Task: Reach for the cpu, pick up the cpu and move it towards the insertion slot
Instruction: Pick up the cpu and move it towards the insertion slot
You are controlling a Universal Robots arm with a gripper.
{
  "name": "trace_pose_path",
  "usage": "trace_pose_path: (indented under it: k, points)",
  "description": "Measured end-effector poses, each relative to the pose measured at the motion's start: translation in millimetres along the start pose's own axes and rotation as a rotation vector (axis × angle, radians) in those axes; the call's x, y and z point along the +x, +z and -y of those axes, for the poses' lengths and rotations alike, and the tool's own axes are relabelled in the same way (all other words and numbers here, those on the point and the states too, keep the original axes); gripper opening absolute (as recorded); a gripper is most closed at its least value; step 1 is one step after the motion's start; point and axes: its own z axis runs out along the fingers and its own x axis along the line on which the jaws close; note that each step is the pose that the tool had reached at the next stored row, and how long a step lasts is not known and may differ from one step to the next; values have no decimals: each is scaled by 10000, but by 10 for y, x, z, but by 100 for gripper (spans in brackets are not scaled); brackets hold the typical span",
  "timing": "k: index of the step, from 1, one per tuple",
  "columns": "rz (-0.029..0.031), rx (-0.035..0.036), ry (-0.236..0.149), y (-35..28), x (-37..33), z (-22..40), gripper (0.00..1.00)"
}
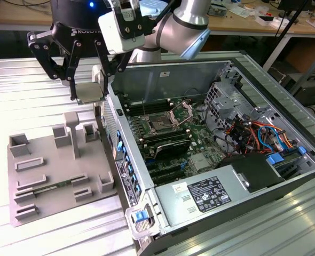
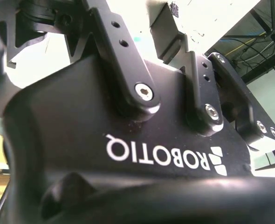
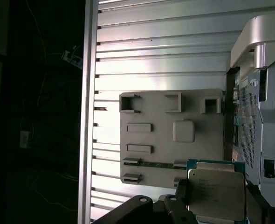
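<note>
- Now the gripper [image 1: 88, 88] grasps the cpu [image 1: 89, 92], fingers clenched on its edges.
- It hangs above the grey tray [image 1: 45, 176], beside the open case [image 1: 264, 106].
- The slot [image 1: 162, 126] sits well apart.

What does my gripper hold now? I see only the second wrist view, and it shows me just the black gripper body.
Observer: The gripper is shut on the cpu; the first wrist view shows the chip flat in its grip.
Operator: Where is it compared with the insertion slot?
Observer: In the exterior view it hangs over the grey fixture tray, outside the computer case. The insertion slot lies inside the case, toward the exterior view's right.
Operator: Is the slot ready to receive it?
Observer: Its hinged bracket appears raised, and the dark centre is uncovered.
</note>
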Motion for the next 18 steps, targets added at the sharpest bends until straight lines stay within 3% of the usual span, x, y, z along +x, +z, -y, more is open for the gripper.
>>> trace_pose_path:
  k: [18]
  points:
    - [0,0,-1,0,-169,11,54]
